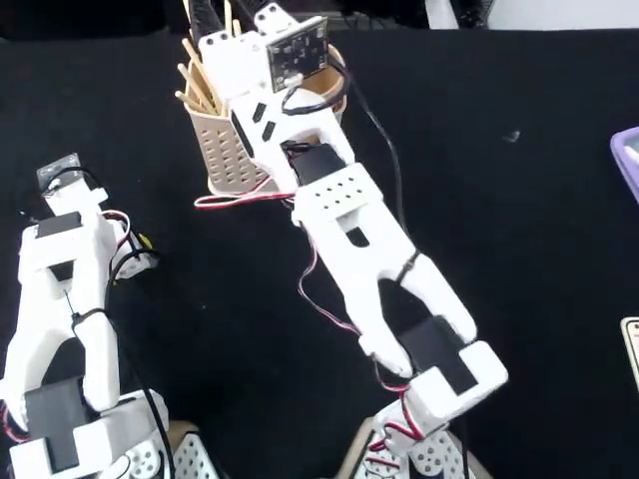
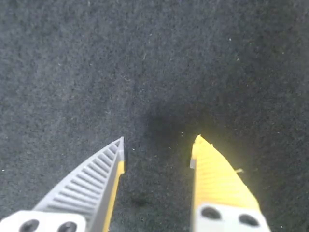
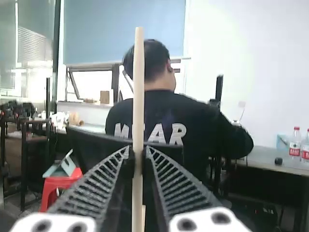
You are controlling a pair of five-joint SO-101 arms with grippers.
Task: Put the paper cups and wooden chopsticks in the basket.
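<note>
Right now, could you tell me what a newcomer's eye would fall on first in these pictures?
First, the single wooden chopstick standing upright, pinched in the right gripper, seen from the right wrist. From above, the right arm stretches across the black table to the perforated basket at the far side, where more chopsticks stick out. The left gripper hangs open above the table.

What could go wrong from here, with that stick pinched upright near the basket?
The right gripper pinches the chopstick at one narrow spot between its fingers, so it might swivel or slip and miss the basket. The right arm hangs close over the basket, whose stored chopsticks lean outward. A nudge could perhaps knock them out or tip the basket.
</note>
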